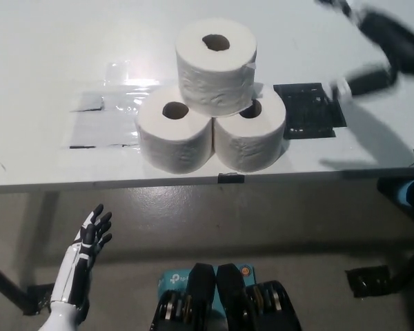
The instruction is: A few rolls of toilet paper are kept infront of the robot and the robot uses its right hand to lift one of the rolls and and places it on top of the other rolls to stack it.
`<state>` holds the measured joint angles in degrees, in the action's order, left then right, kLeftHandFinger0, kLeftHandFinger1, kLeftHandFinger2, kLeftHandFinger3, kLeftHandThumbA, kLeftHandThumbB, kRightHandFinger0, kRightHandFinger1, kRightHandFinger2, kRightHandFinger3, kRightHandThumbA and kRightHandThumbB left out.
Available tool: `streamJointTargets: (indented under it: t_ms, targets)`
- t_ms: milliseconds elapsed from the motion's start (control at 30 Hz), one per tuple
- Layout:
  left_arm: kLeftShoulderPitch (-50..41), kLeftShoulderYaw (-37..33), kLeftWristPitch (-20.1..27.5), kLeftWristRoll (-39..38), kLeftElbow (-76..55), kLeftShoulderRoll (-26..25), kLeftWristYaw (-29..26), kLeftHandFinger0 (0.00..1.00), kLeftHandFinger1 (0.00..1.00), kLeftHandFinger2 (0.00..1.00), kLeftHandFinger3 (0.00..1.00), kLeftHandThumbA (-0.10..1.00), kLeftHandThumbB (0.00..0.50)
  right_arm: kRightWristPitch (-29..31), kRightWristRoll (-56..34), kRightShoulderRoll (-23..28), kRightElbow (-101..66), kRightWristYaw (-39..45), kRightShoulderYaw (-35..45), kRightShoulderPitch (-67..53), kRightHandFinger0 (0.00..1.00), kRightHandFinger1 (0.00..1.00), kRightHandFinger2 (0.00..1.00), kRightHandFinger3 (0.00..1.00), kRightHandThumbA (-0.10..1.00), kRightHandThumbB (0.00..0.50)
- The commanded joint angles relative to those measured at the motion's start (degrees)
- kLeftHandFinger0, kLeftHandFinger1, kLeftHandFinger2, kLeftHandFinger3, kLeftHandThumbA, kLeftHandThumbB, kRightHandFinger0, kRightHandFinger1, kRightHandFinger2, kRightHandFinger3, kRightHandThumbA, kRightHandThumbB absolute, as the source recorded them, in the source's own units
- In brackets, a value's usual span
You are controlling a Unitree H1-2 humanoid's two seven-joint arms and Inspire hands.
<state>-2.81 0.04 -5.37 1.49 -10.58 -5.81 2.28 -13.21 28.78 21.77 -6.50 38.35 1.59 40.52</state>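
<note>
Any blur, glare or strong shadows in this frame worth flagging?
Head view: the right hand is smeared by motion blur at the upper right, so its fingers can't be read; glare shines off the clear tape left of the rolls; the stacked rolls are sharp; a soft shadow falls on the table at the right.
</note>
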Motion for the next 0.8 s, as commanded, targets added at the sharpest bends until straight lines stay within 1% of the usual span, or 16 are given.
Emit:
streamJointTargets:
  t_ms: [0, 33, 67, 100, 133, 167, 233, 300, 367, 433, 467, 533, 567, 633, 700, 767]
  targets:
    - [4.72, 1.96, 2.95, -2.88, 1.76, -0.04, 0.01, 1.0, 1.0, 1.0, 1.0, 1.0, 0.163, 25.54, -31.43, -5.29, -47.93, -32.74, 29.52, -23.82, 1.0, 1.0, 1.0, 1.0, 1.0, 0.439]
    - [5.41, 2.32, 2.61, -3.35, 1.83, -0.08, -0.01, 1.0, 1.0, 1.0, 1.0, 1.0, 0.189, 29.71, -33.54, -8.32, -46.72, -32.46, 26.54, -27.47, 1.0, 1.0, 1.0, 1.0, 1.0, 0.359]
    - [5.49, 2.41, 2.48, -3.49, 1.79, -0.07, 0.0, 1.0, 1.0, 1.0, 1.0, 1.0, 0.195, 31.03, -33.99, -9.02, -46.23, -32.19, 25.77, -28.63, 1.0, 1.0, 1.0, 1.0, 1.0, 0.341]
    - [5.48, 2.52, 2.56, -3.65, 1.82, -0.09, 0.03, 1.0, 1.0, 1.0, 1.0, 1.0, 0.193, 32.32, -33.03, -10.6, -44.3, -31.35, 24.45, -30.26, 1.0, 1.0, 1.0, 1.0, 1.0, 0.339]
    - [6.24, 2.7, 2.66, -4.25, 2.26, -0.06, 0.23, 1.0, 1.0, 1.0, 1.0, 1.0, 0.192, 33.62, -27.71, -14.11, -41.21, -31.4, 22.48, -32.09, 1.0, 1.0, 1.0, 1.0, 1.0, 0.367]
    - [6.67, 2.84, 2.51, -4.97, 2.42, 0.11, 0.43, 1.0, 1.0, 1.0, 1.0, 1.0, 0.222, 33.75, -23.51, -16.55, -38.29, -30.73, 19.88, -34.13, 1.0, 1.0, 1.0, 1.0, 1.0, 0.287]
    - [6.48, 2.93, 2.52, -5.67, 2.34, 0.13, 0.84, 1.0, 1.0, 1.0, 1.0, 1.0, 0.214, 32.52, -22.04, -19.04, -34.34, -29.52, 17.59, -36.34, 1.0, 1.0, 1.0, 1.0, 1.0, 0.353]
    - [5.48, 2.86, 2.29, -5.54, 1.55, 0.03, 0.92, 1.0, 1.0, 1.0, 1.0, 1.0, 0.216, 35.39, -20.9, -21.31, -25.1, -28.65, 15.89, -38.43, 1.0, 1.0, 1.0, 1.0, 1.0, 0.294]
    - [4.45, 2.69, 2.1, -5.19, 0.65, -0.12, 0.91, 1.0, 1.0, 1.0, 1.0, 1.0, 0.222, 34.05, -20.35, -23.49, -17.52, -28.18, 15.55, -39.77, 1.0, 1.0, 1.0, 1.0, 1.0, 0.368]
    - [3.93, 2.45, 2.72, -4.03, 0.34, -0.41, 0.52, 1.0, 1.0, 1.0, 1.0, 1.0, 0.243, 34.92, -18.77, -24.31, -8.07, -27.9, 14.46, -39.32, 1.0, 1.0, 1.0, 1.0, 1.0, 0.311]
    - [3.99, 2.42, 2.71, -4.06, 0.23, -0.47, 0.58, 1.0, 1.0, 1.0, 1.0, 1.0, 0.241, 35.28, -17.88, -24.44, -5.82, -28.09, 14.22, -39.14, 1.0, 1.0, 1.0, 1.0, 1.0, 0.304]
    - [4.49, 2.23, 2.44, -3.23, -0.04, -0.45, 0.23, 1.0, 1.0, 1.0, 1.0, 1.0, 0.219, 36.4, -14.39, -24.03, 1.03, -29.08, 13.1, -37.83, 1.0, 1.0, 1.0, 1.0, 1.0, 0.227]
    - [4.04, 2.1, 2.38, -2.92, -0.59, -0.58, 0.25, 1.0, 1.0, 1.0, 1.0, 1.0, 0.208, 35.78, -14.03, -24.11, 3.16, -28.75, 12.6, -37.75, 1.0, 1.0, 1.0, 1.0, 1.0, 0.249]
    - [3.53, 2.24, 1.43, -3.06, -1.44, -0.59, 0.21, 1.0, 1.0, 1.0, 1.0, 1.0, 0.23, 33.28, -13.23, -24.32, 5.95, -28.39, 11.99, -37.73, 1.0, 1.0, 1.0, 1.0, 1.0, 0.32]
    - [3.41, 2.25, 1.49, -2.63, -1.78, -0.84, 0.18, 1.0, 1.0, 1.0, 1.0, 1.0, 0.234, 34.48, -12.93, -24.02, 9.93, -28.95, 11.57, -37.44, 1.0, 1.0, 1.0, 1.0, 1.0, 0.292]
    - [3.56, 2.26, 1.69, -2.5, -1.8, -1.01, 0.29, 1.0, 1.0, 1.0, 1.0, 1.0, 0.234, 36.37, -12.68, -23.55, 12.61, -29.54, 11.29, -37.6, 1.0, 1.0, 1.0, 1.0, 1.0, 0.234]
